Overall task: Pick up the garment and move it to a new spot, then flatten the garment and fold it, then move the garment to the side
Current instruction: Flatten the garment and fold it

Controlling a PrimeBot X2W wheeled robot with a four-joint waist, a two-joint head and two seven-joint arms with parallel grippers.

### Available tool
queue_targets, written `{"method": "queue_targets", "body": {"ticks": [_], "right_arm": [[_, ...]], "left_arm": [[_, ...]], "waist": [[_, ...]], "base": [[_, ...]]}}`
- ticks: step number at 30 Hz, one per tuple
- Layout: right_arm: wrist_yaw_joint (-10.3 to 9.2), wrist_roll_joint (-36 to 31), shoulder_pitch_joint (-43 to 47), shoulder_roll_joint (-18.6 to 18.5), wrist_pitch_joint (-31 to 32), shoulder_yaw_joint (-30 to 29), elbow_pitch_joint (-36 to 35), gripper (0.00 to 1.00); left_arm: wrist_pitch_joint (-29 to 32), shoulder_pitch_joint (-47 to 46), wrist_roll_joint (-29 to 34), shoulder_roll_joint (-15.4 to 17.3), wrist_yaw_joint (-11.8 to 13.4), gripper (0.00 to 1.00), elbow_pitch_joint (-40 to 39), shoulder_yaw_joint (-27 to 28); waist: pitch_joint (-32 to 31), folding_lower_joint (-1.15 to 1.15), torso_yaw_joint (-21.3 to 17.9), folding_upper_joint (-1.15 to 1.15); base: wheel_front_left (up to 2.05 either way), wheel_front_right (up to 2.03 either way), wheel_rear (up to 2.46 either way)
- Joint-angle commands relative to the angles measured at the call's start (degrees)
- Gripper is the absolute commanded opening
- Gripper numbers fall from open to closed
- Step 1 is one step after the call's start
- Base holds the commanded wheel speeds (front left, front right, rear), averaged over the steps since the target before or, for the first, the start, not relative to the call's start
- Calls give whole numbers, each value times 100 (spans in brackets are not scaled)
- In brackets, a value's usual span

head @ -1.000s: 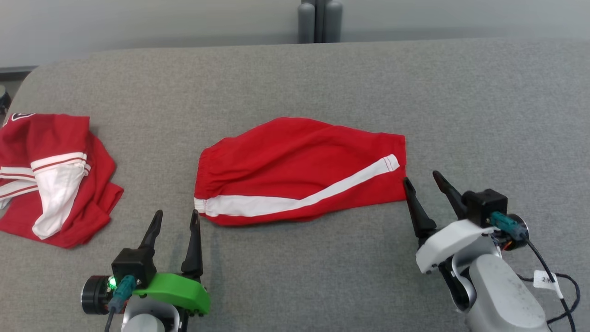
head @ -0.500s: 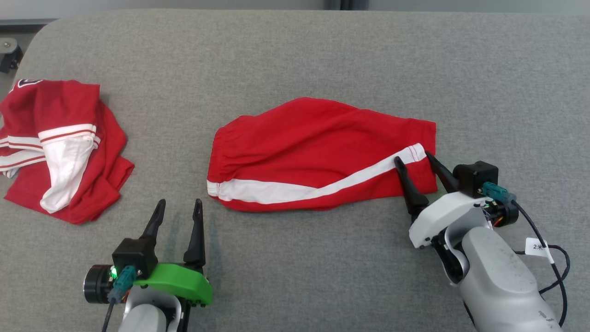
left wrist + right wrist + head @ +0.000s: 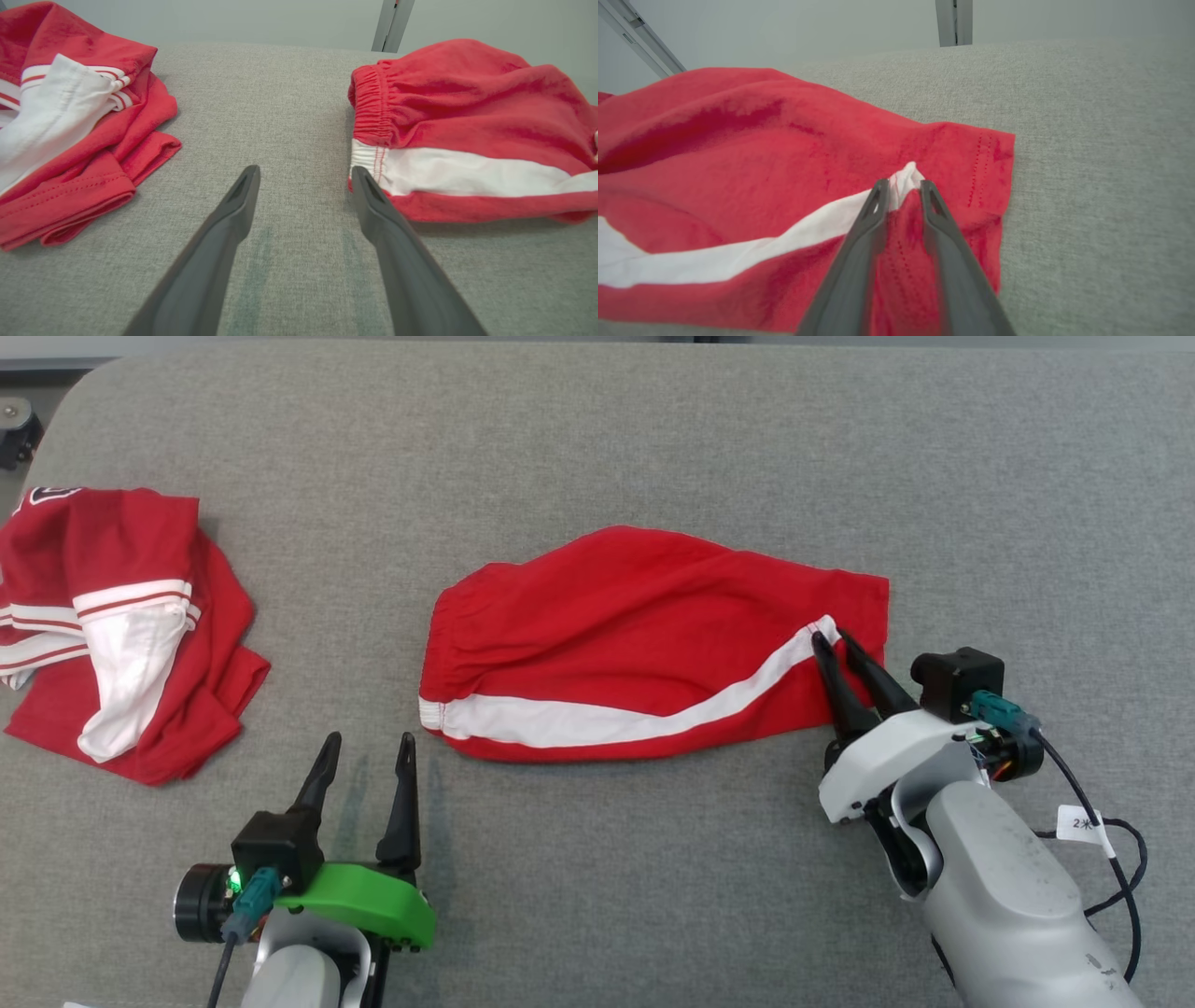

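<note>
The garment, red shorts with a white side stripe, lies flat across the middle of the grey padded surface. My right gripper is at its right hem, where the stripe ends. In the right wrist view the fingers of the right gripper stand close together, with a raised ridge of the garment pinched between them. My left gripper is open just in front of the waistband corner. In the left wrist view the left gripper holds nothing, and its right finger is beside the garment.
A second red and white garment lies crumpled at the left edge of the surface, also to the left in the left wrist view. A cable with a tag hangs off my right arm.
My right gripper moved forward over the garment's right hem and its fingers closed on a fold of the fabric. The camera shifted down. The left gripper stayed open in place.
</note>
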Motion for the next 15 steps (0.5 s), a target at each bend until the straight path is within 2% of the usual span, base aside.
{"method": "queue_targets", "body": {"ticks": [1,2,3,6,15], "right_arm": [[-7,54,-23,-23,-27,5,-34,23],[-7,65,-8,-23,-27,1,-73,11],[-7,54,24,-24,-27,-6,-122,7],[-7,70,150,-24,-27,-44,-262,0],[-7,94,832,-24,-27,-421,-1033,0]], "left_arm": [[3,-90,-54,8,-13,100,21,-12],[3,-89,-55,8,-15,100,25,-17],[3,-87,-57,8,-15,100,26,-18],[3,-48,-50,8,-11,100,29,-11],[3,110,-60,8,-32,100,-20,-46]], "waist": [[-3,0,1,0],[-6,0,0,0],[-11,0,-3,0],[-50,0,-22,0],[-235,0,-195,0]], "base": [[0,0,0],[0,0,0],[0,0,0],[0,0,0],[0,0,0]]}}
